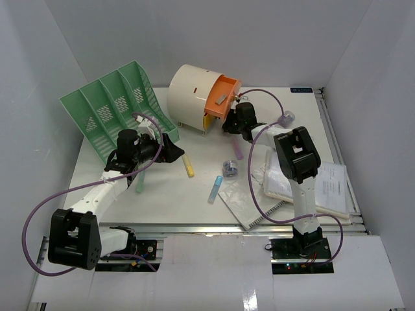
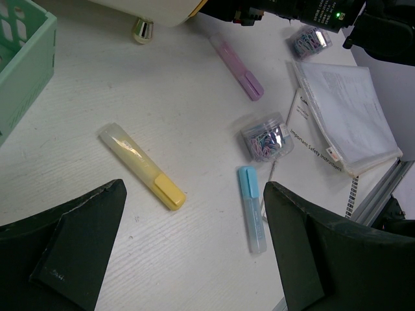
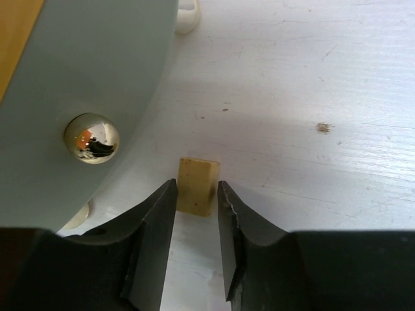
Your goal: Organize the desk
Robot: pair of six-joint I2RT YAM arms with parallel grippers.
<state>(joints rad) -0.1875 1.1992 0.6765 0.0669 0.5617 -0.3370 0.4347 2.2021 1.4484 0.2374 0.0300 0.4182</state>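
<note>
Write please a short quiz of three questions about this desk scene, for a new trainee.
1. True or false: the left gripper is wide open and holds nothing.
2. Choose one. What lies between the fingers of the right gripper?
A. a small tan block
B. a purple marker
C. a sheet of paper
3. Fill the gap: the highlighter lying nearest to the round box of paper clips is ____ in colour.

Key: 1 true; 2 A; 3 blue.
</note>
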